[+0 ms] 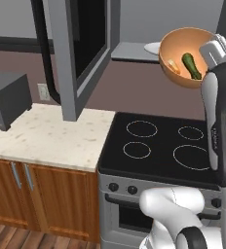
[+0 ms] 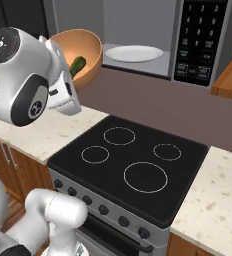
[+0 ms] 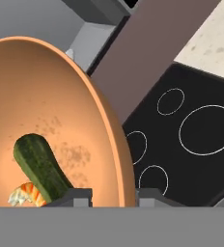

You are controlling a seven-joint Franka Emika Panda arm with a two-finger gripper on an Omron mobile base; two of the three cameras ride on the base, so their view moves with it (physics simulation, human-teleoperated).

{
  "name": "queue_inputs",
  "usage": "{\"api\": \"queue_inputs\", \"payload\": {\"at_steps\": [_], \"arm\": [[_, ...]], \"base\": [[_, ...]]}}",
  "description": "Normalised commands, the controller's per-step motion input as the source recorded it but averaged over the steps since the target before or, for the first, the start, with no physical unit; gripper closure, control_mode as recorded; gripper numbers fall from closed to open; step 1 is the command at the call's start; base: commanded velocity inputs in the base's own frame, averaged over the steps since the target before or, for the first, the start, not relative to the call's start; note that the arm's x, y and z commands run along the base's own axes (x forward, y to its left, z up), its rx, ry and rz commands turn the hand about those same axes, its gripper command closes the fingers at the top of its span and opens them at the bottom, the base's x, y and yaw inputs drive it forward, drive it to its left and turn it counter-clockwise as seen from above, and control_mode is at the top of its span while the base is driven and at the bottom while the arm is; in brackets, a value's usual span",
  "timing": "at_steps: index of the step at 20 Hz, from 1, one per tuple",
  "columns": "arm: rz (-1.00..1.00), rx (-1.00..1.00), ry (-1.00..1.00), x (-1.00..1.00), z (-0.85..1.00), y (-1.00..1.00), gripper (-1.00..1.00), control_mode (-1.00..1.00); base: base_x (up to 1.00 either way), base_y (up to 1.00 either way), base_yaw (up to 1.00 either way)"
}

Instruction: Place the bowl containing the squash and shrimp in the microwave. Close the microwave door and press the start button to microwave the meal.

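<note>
The orange-tan bowl [image 1: 179,48] [image 2: 86,49] [image 3: 61,111] hangs tilted in the air above the back of the stove, just in front of the open microwave [image 2: 200,40]. Inside the bowl lie the dark green squash [image 1: 192,66] [image 2: 77,66] [image 3: 39,167] and an orange shrimp [image 1: 174,66] [image 3: 24,195]. My gripper [image 1: 208,50] [image 2: 59,56] [image 3: 114,197] is shut on the bowl's rim, one finger inside the wall and one outside. The microwave door [image 1: 78,53] stands swung open to the left, its black handle [image 1: 42,48] on the far side. The white turntable plate [image 2: 134,53] [image 1: 153,47] is bare.
A black cooktop [image 1: 163,146] [image 2: 130,160] with several burner rings lies under the bowl. A dark toaster oven [image 1: 5,99] stands on the speckled counter [image 1: 47,136] at the left. More counter [image 2: 213,200] and a wooden cabinet [image 2: 230,80] are at the right.
</note>
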Motion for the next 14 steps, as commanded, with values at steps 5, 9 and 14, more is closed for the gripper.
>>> {"api": "queue_inputs", "payload": {"at_steps": [5, 9, 14], "arm": [[-0.1, 0.14, 0.0, 0.29, 0.34, -0.27, 1.0, -1.0], [-0.06, 0.1, 0.01, 0.45, 0.0, -0.1, 1.0, -1.0], [-0.06, 0.01, 0.0, 0.52, 0.0, -0.1, 1.0, -1.0]], "base": [[0.0, 0.0, 0.0], [0.0, 0.0, 0.0], [0.0, 0.0, 0.0]]}}
